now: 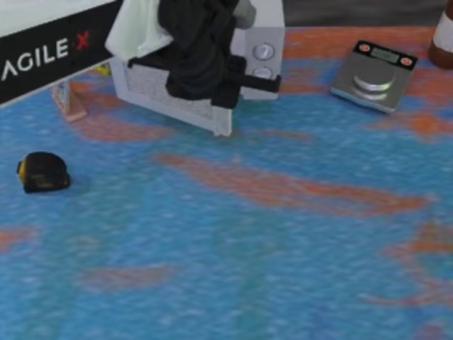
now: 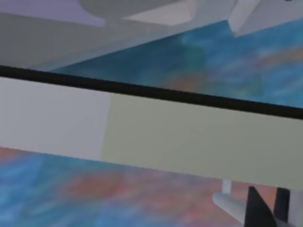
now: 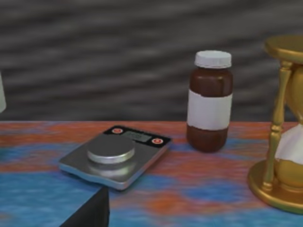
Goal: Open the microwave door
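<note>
Silver scale point(image 1: 374, 76) beside microwave point(image 1: 263, 28).

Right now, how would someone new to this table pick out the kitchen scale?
Start at the white microwave at the back of the table, where the left arm is working. Move toward the table's right; the kitchen scale lies flat there, short of the brown jar. It is the only silver slab, with a round platter and two red buttons.

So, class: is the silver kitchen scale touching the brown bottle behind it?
Apart. The right wrist view shows bare table between the kitchen scale and the brown bottle.
</note>
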